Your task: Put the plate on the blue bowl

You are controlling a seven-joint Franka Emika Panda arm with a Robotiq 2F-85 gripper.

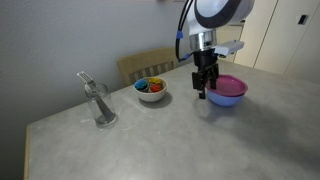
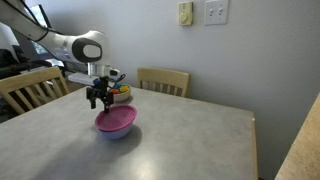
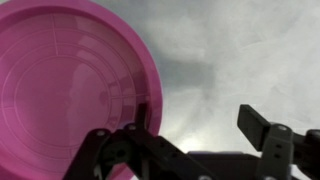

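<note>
The magenta-pink plate (image 1: 229,86) lies on top of the blue bowl (image 1: 226,99) on the grey table in both exterior views; it also shows there as plate (image 2: 115,120) over bowl (image 2: 118,130). In the wrist view the plate (image 3: 65,90) fills the left side and hides the bowl. My gripper (image 1: 203,94) hangs just beside the plate's rim, fingers apart and empty. It also shows in an exterior view (image 2: 98,103) and in the wrist view (image 3: 195,130), with bare table between the fingers.
A small white bowl (image 1: 151,90) with colourful contents stands on the table, partly behind the gripper in an exterior view (image 2: 121,95). A clear glass (image 1: 100,103) with a utensil in it stands further off. Wooden chairs (image 2: 163,80) stand at the table's edge.
</note>
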